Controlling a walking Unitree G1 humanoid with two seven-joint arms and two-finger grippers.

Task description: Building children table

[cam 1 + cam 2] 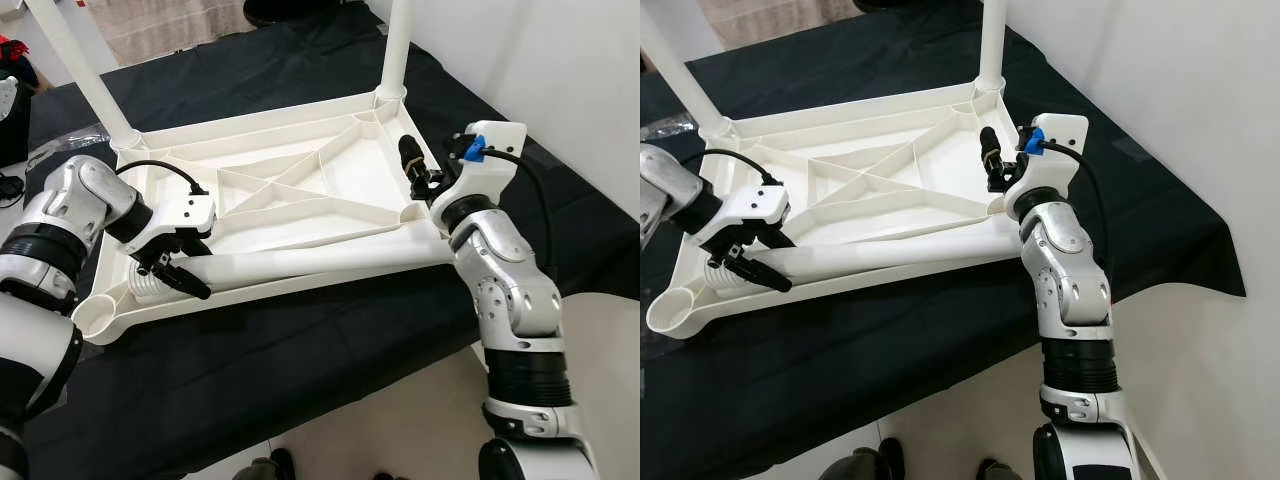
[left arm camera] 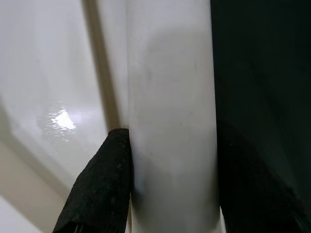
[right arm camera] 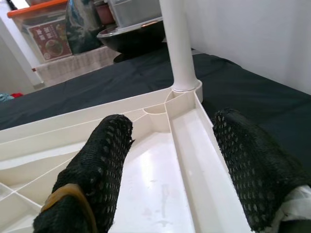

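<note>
The white table top (image 1: pixel 250 125) lies upside down on a black cloth (image 1: pixel 300 350). Two white legs (image 1: pixel 397 45) (image 1: pixel 80 70) stand upright in its far corners. A third, loose leg (image 1: pixel 330 260) lies along the near edge. My left gripper (image 1: pixel 175 265) is shut on this leg near its ribbed end, beside the empty near-left corner socket (image 1: pixel 100 318). The left wrist view shows the leg (image 2: pixel 170 97) between the black fingers (image 2: pixel 102 184). My right gripper (image 1: pixel 415 165) hovers open over the right rim; the rim (image 3: pixel 204 160) runs between its fingers (image 3: pixel 92 170).
The cloth drops off at the near side to a beige floor (image 1: pixel 420 400). A white wall (image 1: pixel 560 60) stands close on the right. Storage boxes (image 3: pixel 48 29) and a dark bowl (image 3: pixel 131 36) sit beyond the far edge.
</note>
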